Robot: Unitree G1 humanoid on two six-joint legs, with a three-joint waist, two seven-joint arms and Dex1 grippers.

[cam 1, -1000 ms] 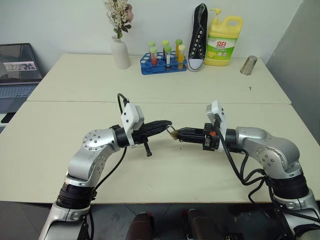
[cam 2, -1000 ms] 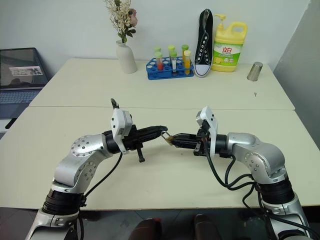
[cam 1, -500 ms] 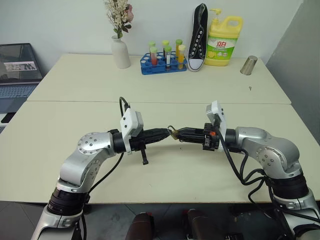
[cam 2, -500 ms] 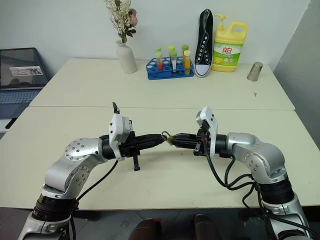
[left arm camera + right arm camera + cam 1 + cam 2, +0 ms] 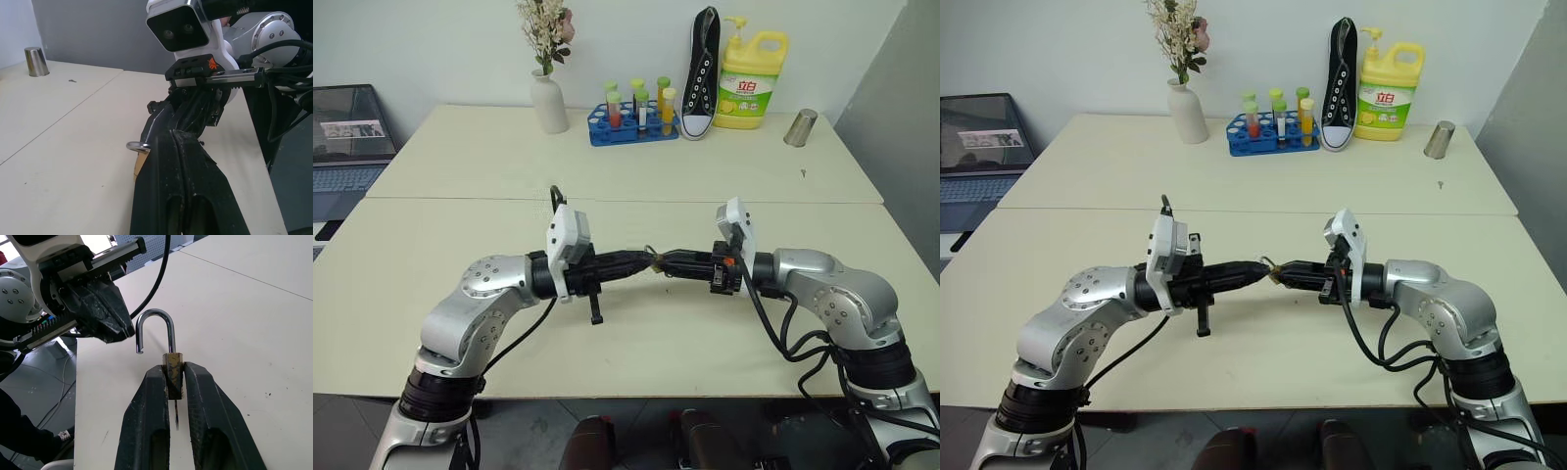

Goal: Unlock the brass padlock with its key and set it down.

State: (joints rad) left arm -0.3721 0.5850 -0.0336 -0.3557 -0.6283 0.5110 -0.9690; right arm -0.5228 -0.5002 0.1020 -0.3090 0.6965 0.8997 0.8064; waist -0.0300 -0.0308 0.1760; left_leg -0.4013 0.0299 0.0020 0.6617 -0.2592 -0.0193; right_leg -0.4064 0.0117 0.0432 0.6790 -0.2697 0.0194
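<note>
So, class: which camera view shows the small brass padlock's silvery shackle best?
The right wrist view: the small brass padlock, clamped in the right claw, shows its shackle swung open. The left wrist view shows a sliver of shackle and brass beside the left claw. In the eye views it is a speck.

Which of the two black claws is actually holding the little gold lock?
The right gripper holds it: the brass padlock sits pinched between its fingers, shackle swung open. The left gripper is shut beside the shackle.

Most of the brass padlock (image 5: 172,372) body is hidden between the right end effector (image 5: 173,377) fingers. Behind it, a thin silvery sliver shows, too slight to identify. The left end effector (image 5: 168,147) fingers cover all but the shackle and a brass edge.
</note>
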